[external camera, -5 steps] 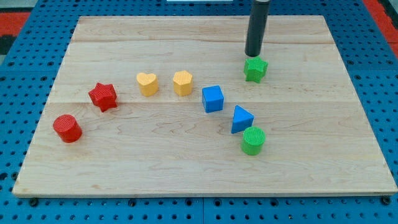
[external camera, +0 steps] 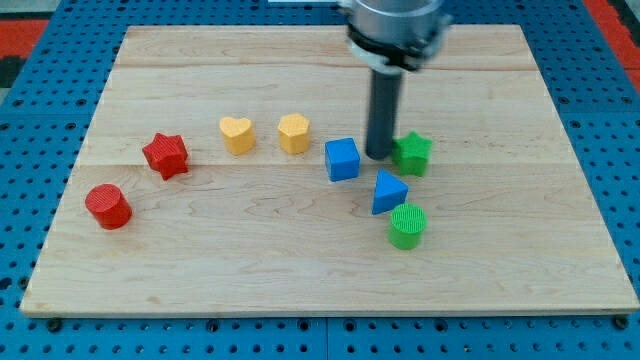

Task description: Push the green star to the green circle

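The green star lies right of the board's middle. The green circle stands below it, toward the view's bottom. My tip is on the board just left of the green star, touching or nearly touching it, between the star and the blue cube. The blue triangle lies between the star and the green circle, slightly left of the line between them.
A yellow heart and a yellow hexagon-like block sit left of the middle. A red star and a red cylinder are at the view's left. The wooden board lies on a blue pegboard.
The green star has moved toward the view's bottom, nearer the green circle. My tip has gone from above the star to its left side, and the arm now shows lower in the view.
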### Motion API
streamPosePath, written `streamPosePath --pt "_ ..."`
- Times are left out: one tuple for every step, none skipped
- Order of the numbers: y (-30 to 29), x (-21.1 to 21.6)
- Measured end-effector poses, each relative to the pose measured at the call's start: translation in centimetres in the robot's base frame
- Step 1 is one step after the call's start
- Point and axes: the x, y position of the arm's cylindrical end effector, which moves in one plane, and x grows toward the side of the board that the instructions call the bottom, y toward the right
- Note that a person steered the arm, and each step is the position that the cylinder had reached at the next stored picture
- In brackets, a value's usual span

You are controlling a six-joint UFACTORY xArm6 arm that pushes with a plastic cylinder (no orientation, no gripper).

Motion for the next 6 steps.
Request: streamPosePath --pt "3.0 1.3" --pt "3.0 -2.7" --pt "2.9 -6.2" --pt "8.3 -3.5" --pt "7.1 3.7" --pt "9.1 2.6"
